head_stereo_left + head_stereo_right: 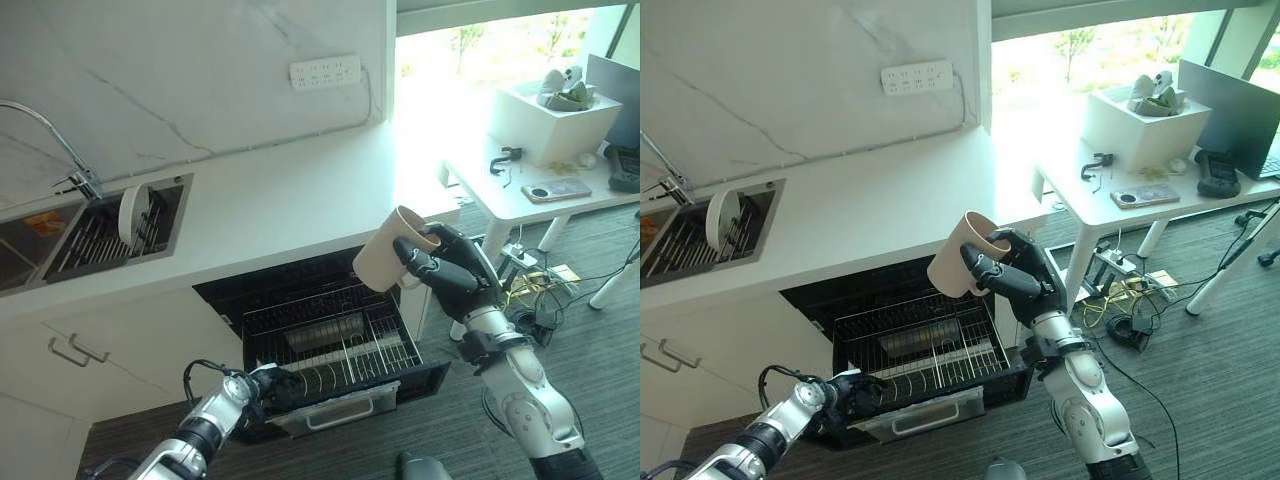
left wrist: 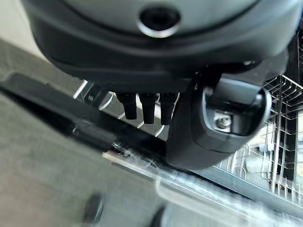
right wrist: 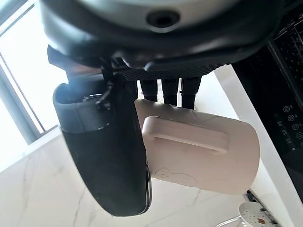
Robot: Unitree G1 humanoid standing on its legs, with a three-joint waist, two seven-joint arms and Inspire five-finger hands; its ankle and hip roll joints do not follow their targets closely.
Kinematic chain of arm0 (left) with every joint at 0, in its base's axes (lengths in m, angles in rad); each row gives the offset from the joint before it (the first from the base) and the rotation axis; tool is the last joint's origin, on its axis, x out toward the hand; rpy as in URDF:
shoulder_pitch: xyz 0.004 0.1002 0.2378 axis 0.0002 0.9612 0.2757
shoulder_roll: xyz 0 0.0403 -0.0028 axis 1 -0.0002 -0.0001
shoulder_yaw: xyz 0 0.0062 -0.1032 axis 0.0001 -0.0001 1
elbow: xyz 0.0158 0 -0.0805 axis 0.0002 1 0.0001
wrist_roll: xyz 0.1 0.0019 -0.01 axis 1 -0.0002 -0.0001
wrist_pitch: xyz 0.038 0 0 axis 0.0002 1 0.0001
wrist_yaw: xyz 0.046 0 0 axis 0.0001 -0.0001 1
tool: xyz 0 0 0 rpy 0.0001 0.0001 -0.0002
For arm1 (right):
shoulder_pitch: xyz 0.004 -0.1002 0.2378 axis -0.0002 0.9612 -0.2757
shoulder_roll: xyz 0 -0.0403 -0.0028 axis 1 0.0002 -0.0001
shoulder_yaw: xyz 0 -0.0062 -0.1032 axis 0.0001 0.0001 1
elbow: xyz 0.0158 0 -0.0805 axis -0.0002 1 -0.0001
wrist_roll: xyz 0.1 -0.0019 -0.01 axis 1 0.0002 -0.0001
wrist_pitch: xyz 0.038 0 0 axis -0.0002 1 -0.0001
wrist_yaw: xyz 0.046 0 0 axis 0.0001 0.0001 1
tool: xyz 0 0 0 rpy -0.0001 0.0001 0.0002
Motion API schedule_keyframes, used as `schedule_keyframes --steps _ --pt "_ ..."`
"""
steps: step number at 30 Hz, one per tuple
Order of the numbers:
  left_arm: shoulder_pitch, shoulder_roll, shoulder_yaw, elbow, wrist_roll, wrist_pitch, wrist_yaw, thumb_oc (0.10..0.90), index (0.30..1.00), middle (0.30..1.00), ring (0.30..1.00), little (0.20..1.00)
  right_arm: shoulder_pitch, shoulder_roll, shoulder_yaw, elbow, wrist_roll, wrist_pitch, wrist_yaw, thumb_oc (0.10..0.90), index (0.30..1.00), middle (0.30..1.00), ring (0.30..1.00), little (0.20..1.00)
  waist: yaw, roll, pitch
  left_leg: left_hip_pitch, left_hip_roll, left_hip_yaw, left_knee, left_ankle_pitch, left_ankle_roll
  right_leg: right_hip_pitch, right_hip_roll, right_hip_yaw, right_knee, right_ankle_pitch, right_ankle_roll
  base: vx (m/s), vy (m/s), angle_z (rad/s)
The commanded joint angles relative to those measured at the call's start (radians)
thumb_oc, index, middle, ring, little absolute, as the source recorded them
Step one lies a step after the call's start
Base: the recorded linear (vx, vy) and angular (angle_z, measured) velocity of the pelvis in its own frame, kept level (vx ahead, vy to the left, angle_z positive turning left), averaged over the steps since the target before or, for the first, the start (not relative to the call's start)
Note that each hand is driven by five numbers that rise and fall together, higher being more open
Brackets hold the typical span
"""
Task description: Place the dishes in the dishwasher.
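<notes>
Mug held over open dishwasher
Right hand (image 1: pixel 452 268) grips the beige mug (image 1: pixel 390 250) at 12 o'clock above the rack (image 1: pixel 330 345); left hand (image 1: pixel 270 385) on the front edge, grip unclear.

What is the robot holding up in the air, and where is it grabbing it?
The right hand holds a beige mug by its body, next to the handle, above the pulled-out dishwasher rack. The left hand is at the rack's front edge.

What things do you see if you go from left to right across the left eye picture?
Tap → white plate standing in the sink rack → left hand at the dishwasher drawer → wire rack → beige mug → right hand holding it → white table.
</notes>
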State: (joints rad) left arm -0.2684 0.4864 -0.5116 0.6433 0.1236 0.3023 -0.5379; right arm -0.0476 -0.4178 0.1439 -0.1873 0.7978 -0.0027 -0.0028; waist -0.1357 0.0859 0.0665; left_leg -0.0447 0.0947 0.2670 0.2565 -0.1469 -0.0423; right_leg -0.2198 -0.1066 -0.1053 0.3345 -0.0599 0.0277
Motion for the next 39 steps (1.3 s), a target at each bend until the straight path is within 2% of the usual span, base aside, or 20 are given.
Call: schedule_keyframes --steps 1,5,9,10,11,12,16,19,21,23,26,34,37,38,39 --pt "0.111 -0.005 -0.124 -0.049 -0.014 0.047 -0.332 0.8 0.9 0.9 0.9 0.9 -0.141 0.002 -0.046 -0.079 0.047 -0.114 0.041 0.4 0.3 0.3 0.3 0.3 -0.008 -0.014 0.029 -0.02 0.036 -0.033 0.043 -0.047 0.005 0.076 -0.037 0.02 -0.034 -0.056 0.099 -0.01 0.018 0.04" --pt "0.113 0.061 -0.136 -0.171 -0.035 0.078 -0.407 0.8 0.9 0.9 0.9 0.9 -0.142 -0.015 -0.037 -0.067 0.046 -0.128 0.029 0.4 0.3 0.3 0.3 0.3 0.002 -0.011 0.028 -0.022 0.033 -0.038 0.043 -0.047 0.005 0.08 -0.04 0.01 -0.034 -0.06 0.1 0.0 0.005 0.01" --pt "0.115 0.088 -0.103 -0.245 -0.072 0.086 -0.351 0.8 0.9 0.9 0.9 0.9 -0.125 -0.015 -0.039 -0.052 0.03 -0.133 0.026 0.4 0.3 0.3 0.3 0.3 0.013 -0.01 0.024 -0.025 0.03 -0.044 0.043 -0.046 0.005 0.083 -0.043 0.001 -0.034 -0.061 0.099 0.0 0.0 0.04" --pt "0.115 0.094 -0.081 -0.271 -0.1 0.091 -0.299 0.8 0.9 0.9 0.9 0.9 -0.118 -0.017 -0.042 -0.052 0.021 -0.128 0.019 0.4 0.3 0.3 0.3 0.3 0.017 -0.011 0.023 -0.025 0.029 -0.046 0.043 -0.045 0.005 0.084 -0.044 -0.002 -0.034 -0.061 0.099 0.0 0.0 0.0" --pt "0.113 0.102 -0.032 -0.311 -0.155 0.084 -0.177 0.8 0.9 0.9 0.9 0.9 -0.105 -0.021 -0.048 -0.047 0.001 -0.131 0.009 0.4 0.3 0.3 0.3 0.3 0.028 -0.013 0.022 -0.027 0.028 -0.052 0.043 -0.043 0.005 0.086 -0.046 -0.009 -0.034 -0.061 0.097 0.0 0.0 0.0" --pt "0.114 0.106 -0.013 -0.327 -0.212 0.063 -0.077 0.8 0.9 0.9 0.9 0.9 -0.099 -0.022 -0.051 -0.043 -0.009 -0.129 0.008 0.4 0.3 0.3 0.3 0.3 0.03 -0.013 0.026 -0.021 0.028 -0.056 0.043 -0.046 0.004 0.095 -0.047 -0.014 -0.034 -0.065 0.098 0.0 -0.01 0.09" --pt "0.115 0.107 0.176 -0.349 -0.326 -0.008 0.207 0.8 0.9 0.9 0.9 0.9 -0.063 -0.038 -0.11 -0.008 -0.039 -0.11 0.019 0.4 0.3 0.3 0.3 0.3 0.067 -0.03 0.023 -0.038 0.026 -0.072 0.043 -0.033 0.0 0.093 -0.054 -0.037 -0.034 -0.059 0.092 0.0 -0.029 0.18" --pt "0.122 0.085 0.226 -0.341 -0.335 -0.035 0.269 0.8 0.9 0.9 0.9 0.9 -0.076 -0.041 -0.123 0.031 -0.06 -0.103 0.015 0.4 0.3 0.3 0.3 0.3 0.086 -0.042 0.026 -0.044 0.025 -0.086 0.043 -0.029 -0.002 0.096 -0.059 -0.052 -0.034 -0.059 0.088 0.01 -0.049 0.26" --pt "0.116 0.046 0.239 -0.303 -0.346 -0.084 0.365 0.8 0.9 0.9 0.9 0.9 -0.106 -0.048 -0.118 0.089 -0.089 -0.1 -0.006 0.4 0.3 0.3 0.3 0.3 0.103 -0.054 0.032 -0.05 0.022 -0.101 0.043 -0.026 -0.005 0.099 -0.061 -0.065 -0.034 -0.059 0.085 0.02 -0.057 0.28" --pt "0.109 0.029 0.249 -0.275 -0.35 -0.114 0.401 0.8 0.9 0.9 0.9 0.9 -0.123 -0.052 -0.11 0.118 -0.102 -0.1 -0.014 0.4 0.3 0.3 0.3 0.3 0.107 -0.058 0.034 -0.051 0.022 -0.105 0.043 -0.025 -0.006 0.1 -0.062 -0.068 -0.034 -0.06 0.083 0.03 -0.025 0.22" --pt "0.099 0.008 0.248 -0.255 -0.354 -0.127 0.457 0.8 0.9 0.9 0.9 0.9 -0.142 -0.05 -0.096 0.17 -0.136 -0.091 -0.026 0.4 0.3 0.3 0.3 0.3 0.114 -0.062 0.037 -0.054 0.023 -0.11 0.043 -0.022 -0.008 0.099 -0.062 -0.072 -0.034 -0.061 0.081 0.03 -0.011 0.09" --pt "0.05 0.006 0.238 -0.222 -0.332 -0.131 0.513 0.8 0.9 0.9 0.9 0.9 -0.219 -0.055 -0.065 0.297 -0.202 -0.076 -0.046 0.4 0.3 0.3 0.3 0.3 0.122 -0.066 0.056 -0.064 0.023 -0.119 0.043 -0.014 -0.012 0.096 -0.062 -0.078 -0.034 -0.058 0.078 0.01 -0.004 0.0" --pt "-0.001 0.032 0.183 -0.204 -0.262 -0.074 0.422 0.8 0.9 0.9 0.9 0.9 -0.277 -0.08 -0.047 0.354 -0.211 -0.06 -0.055 0.4 0.3 0.3 0.3 0.3 0.122 -0.061 0.067 -0.071 0.022 -0.122 0.043 -0.01 -0.013 0.09 -0.062 -0.078 -0.034 -0.054 0.08 0.0 0.0 0.0" --pt "-0.017 0.044 0.158 -0.202 -0.215 -0.046 0.349 0.8 0.9 0.9 0.9 0.9 -0.297 -0.089 -0.044 0.369 -0.213 -0.051 -0.057 0.4 0.3 0.3 0.3 0.3 0.122 -0.058 0.071 -0.075 0.019 -0.125 0.043 -0.008 -0.013 0.086 -0.061 -0.075 -0.034 -0.052 0.081 0.0 0.0 0.0" --pt "-0.035 0.085 0.113 -0.226 -0.165 0.013 0.226 0.8 0.9 0.9 0.9 0.9 -0.322 -0.116 -0.036 0.391 -0.21 -0.04 -0.059 0.4 0.3 0.3 0.3 0.3 0.121 -0.052 0.079 -0.081 0.018 -0.125 0.043 -0.006 -0.014 0.079 -0.062 -0.073 -0.034 -0.048 0.083 0.0 0.0 0.0"
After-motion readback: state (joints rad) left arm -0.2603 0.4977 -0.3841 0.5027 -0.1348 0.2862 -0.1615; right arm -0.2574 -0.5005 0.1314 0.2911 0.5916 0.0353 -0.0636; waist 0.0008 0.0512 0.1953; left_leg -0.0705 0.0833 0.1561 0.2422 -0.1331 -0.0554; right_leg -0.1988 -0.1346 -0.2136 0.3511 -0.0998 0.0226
